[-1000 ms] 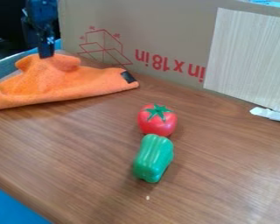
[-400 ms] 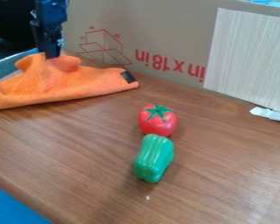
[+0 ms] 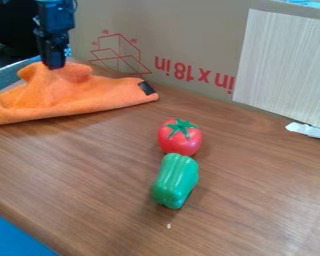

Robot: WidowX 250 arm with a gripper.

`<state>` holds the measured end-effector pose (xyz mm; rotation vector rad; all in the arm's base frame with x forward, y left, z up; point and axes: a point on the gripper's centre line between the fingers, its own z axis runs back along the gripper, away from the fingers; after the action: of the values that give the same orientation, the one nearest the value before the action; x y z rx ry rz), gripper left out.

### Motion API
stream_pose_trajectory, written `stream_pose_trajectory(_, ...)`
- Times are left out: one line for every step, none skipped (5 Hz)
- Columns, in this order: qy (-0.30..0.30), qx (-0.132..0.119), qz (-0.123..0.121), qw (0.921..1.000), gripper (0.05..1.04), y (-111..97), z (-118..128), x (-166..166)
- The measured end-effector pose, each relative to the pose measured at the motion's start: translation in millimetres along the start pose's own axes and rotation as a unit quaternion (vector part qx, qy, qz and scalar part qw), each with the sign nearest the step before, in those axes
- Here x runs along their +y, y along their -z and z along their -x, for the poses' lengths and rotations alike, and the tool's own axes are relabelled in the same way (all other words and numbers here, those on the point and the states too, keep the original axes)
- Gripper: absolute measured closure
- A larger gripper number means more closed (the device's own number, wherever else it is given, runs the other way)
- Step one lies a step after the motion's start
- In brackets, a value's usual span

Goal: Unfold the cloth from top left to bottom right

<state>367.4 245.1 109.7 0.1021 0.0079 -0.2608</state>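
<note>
And here's the gripper (image 3: pixel 54 67), pointing down at the crumpled orange cloth (image 3: pixel 72 95) right beneath it, perhaps touching, though whether it's gripping I can't say! Well apart from it, nearer the camera: tomato (image 3: pixel 180 140) and green pepper (image 3: pixel 175 181), those 2 close together

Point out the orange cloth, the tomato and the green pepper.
Orange cloth (image 3: pixel 76 96): camera view, on its bunched middle.
Tomato (image 3: pixel 178 142): camera view, on its red side below the leaves.
Green pepper (image 3: pixel 175 180): camera view, on its ribbed body.
</note>
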Motion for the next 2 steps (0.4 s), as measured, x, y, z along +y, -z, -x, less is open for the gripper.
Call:
stream_pose_trajectory(0.0,-0.003,-0.002,1.0,0.331,0.0,-0.8,0.5)
stream_pose_trajectory(-0.003,-0.004,0.004,1.0,0.098,-3.4,-1.5,-0.8)
